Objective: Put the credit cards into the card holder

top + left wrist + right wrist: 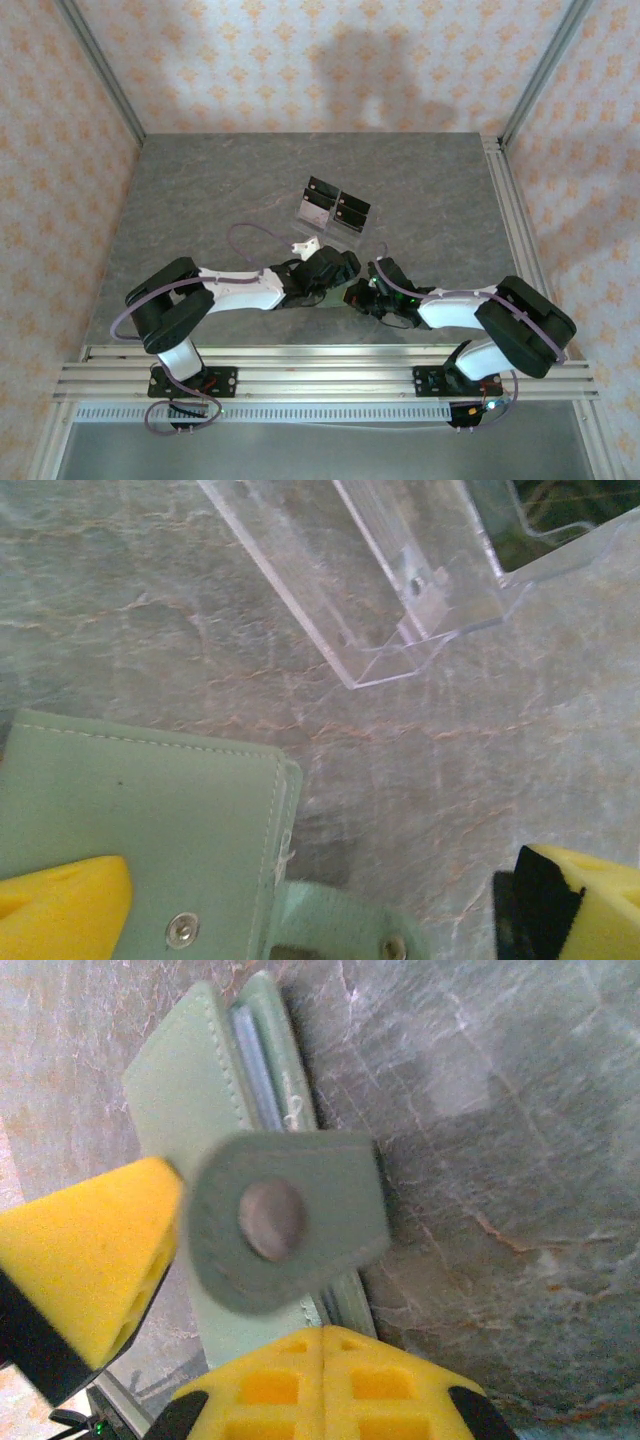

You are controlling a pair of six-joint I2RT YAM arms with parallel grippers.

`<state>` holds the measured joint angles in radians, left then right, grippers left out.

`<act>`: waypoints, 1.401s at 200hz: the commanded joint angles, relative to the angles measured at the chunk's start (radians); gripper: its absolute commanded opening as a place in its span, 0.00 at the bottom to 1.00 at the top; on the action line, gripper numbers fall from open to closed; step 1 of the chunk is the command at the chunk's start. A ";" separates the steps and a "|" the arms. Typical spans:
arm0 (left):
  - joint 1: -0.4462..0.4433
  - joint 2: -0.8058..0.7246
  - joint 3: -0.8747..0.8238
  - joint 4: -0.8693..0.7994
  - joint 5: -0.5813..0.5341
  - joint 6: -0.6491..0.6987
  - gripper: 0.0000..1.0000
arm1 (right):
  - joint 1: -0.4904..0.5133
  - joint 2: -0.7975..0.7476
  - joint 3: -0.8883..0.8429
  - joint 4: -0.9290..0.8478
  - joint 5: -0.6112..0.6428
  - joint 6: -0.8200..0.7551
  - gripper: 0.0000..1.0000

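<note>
Both arms are bent in toward the near middle of the counter [200, 180], just this side of the clear stand [333, 207]. The card holder [140, 810] lies flat there between them. The right hand [240, 1280] has its yellow pads [90, 1260] closed tight. It looks to be at the wallet's edge beside the closing tab [290, 1220], which stands lifted off the green face with its snap [270, 1218] showing. I take that as working at the edge so the mouth opens. Along the wallet's open edge a few pale thin layers show, though I cannot tell whether they are cards or lining. The left hand [320, 920] hangs spread wide above the holder. One of its pads is over the green body, the other is well out over bare counter, and the wallet's edge lies between them. That reads to me as ready to pin or steady the holder while the flap stands up.
</note>
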<state>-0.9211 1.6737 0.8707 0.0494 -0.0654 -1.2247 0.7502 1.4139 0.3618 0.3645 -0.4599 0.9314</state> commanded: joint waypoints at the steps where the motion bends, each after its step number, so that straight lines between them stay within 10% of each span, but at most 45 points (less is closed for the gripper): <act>1: 0.027 -0.055 0.099 -0.318 -0.070 0.084 1.00 | 0.003 0.009 0.005 -0.078 0.068 -0.010 0.00; 46: 0.139 -0.066 0.207 -0.589 -0.101 0.312 1.00 | 0.003 0.017 0.014 -0.109 0.068 -0.023 0.00; 107: 0.269 -0.095 0.082 -0.454 0.071 0.536 0.98 | 0.003 0.026 0.022 -0.127 0.065 -0.030 0.00; 280: 0.283 -0.063 -0.015 -0.299 0.183 0.512 0.94 | 0.003 0.040 0.025 -0.133 0.066 -0.035 0.00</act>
<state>-0.6456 1.6035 0.8619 -0.2874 0.1036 -0.7059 0.7513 1.4212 0.3878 0.3183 -0.4519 0.9157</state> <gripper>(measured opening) 0.941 0.040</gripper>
